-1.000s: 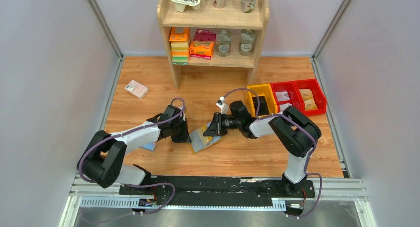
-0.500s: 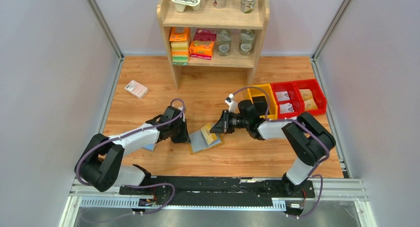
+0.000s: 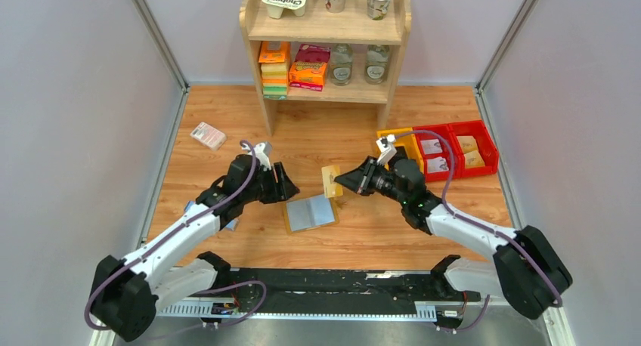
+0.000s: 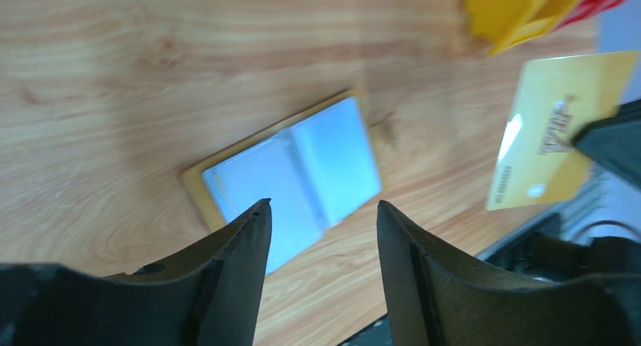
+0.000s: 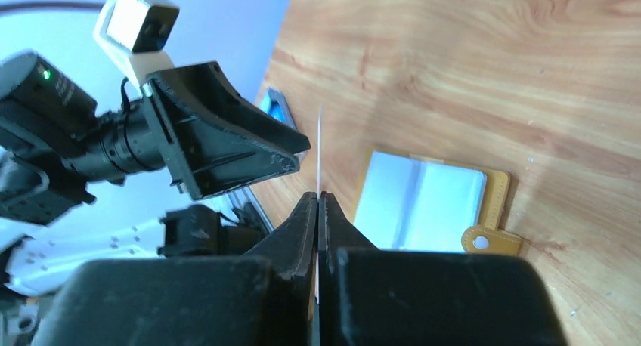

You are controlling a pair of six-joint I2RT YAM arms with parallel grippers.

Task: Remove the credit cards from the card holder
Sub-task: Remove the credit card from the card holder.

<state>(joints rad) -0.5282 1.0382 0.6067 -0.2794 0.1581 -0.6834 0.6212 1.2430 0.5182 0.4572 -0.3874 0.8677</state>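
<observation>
Our right jaws, clenched on the yellow card (image 3: 330, 181), now hold it clear of the card holder (image 3: 311, 213). Our left jaws have let go and stand released. The holder lies open on the worktop (image 3: 325, 138), at frame centre, so we judge one card is out.

A stocked wooden shelf (image 3: 325, 38) stood at the table's (image 3: 340, 131) far edge. A pink-white packet (image 3: 208, 135) lay to its left, red bins (image 3: 453, 126) to its right.
</observation>
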